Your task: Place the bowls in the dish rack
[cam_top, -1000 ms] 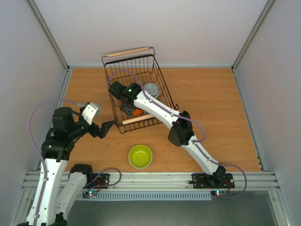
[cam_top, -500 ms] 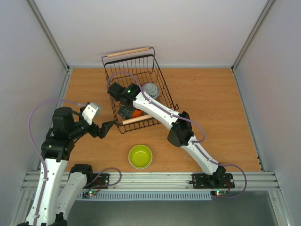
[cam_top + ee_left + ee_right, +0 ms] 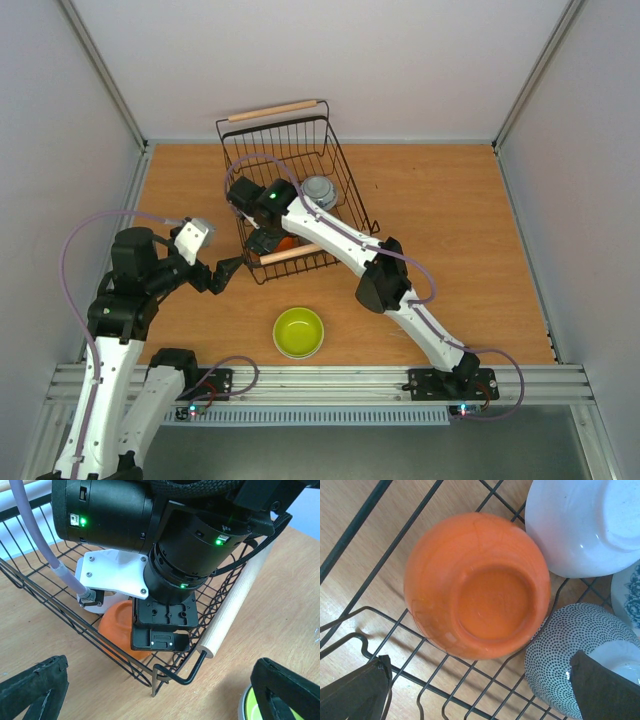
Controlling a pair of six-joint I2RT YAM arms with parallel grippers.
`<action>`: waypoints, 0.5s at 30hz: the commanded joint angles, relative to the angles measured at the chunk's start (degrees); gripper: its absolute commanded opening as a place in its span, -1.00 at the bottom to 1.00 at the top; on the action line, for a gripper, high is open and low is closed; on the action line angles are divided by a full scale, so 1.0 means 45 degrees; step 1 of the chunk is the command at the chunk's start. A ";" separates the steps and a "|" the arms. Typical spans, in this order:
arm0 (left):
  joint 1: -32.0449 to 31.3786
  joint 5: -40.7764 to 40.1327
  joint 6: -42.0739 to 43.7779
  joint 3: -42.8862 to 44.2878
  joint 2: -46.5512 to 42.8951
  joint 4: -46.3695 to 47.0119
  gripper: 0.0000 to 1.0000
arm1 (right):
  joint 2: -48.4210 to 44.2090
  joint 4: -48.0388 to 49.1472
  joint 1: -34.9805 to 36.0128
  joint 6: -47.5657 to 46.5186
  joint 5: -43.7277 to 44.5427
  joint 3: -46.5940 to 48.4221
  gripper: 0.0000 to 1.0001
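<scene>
The black wire dish rack (image 3: 335, 165) stands at the far middle of the table. My right gripper (image 3: 264, 241) is inside it, open and empty, just above an upturned orange bowl (image 3: 477, 585) on the rack floor; its fingertips (image 3: 355, 692) straddle that bowl without touching it. Next to the orange bowl lie a white bowl (image 3: 580, 525), a dotted grey bowl (image 3: 565, 652) and the edge of a blue-and-white bowl (image 3: 629, 592). A yellow-green bowl (image 3: 299, 332) sits upright on the table near the front. My left gripper (image 3: 226, 272) is open and empty, left of the rack's near corner.
The rack's near wooden handle (image 3: 240, 597) and wire corner (image 3: 172, 677) are close in front of my left gripper (image 3: 160, 700). The orange bowl (image 3: 116, 630) and the rim of the yellow-green bowl (image 3: 250, 711) show in the left wrist view. Grey walls enclose the table.
My right wrist has shifted a little to the left inside the rack. The left arm and the yellow-green bowl have not moved.
</scene>
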 commanded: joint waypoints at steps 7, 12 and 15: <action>-0.0007 0.0052 0.0084 -0.0053 -0.0263 0.0525 0.99 | -0.2520 0.1380 -0.0894 0.1032 0.0911 -0.0569 0.97; -0.0007 0.0111 0.0104 -0.0044 -0.0168 0.0487 0.99 | -0.4329 0.2692 -0.1696 0.1893 0.1712 -0.2446 0.97; -0.0012 0.0211 0.0122 -0.0053 -0.0184 0.0445 0.99 | -0.5964 0.3423 -0.1890 0.2262 0.1323 -0.4350 0.85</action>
